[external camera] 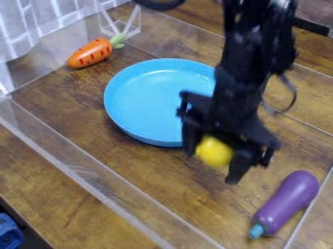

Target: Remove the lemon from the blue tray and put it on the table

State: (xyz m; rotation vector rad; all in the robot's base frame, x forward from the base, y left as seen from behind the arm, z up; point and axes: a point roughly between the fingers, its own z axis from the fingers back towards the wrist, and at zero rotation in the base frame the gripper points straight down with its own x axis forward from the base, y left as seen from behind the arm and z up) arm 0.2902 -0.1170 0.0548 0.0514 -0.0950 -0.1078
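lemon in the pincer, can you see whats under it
Below the lemon in the picture, brown wooden tabletop shows. Whatever lies directly beneath the fruit is covered by it and the dark pincer.
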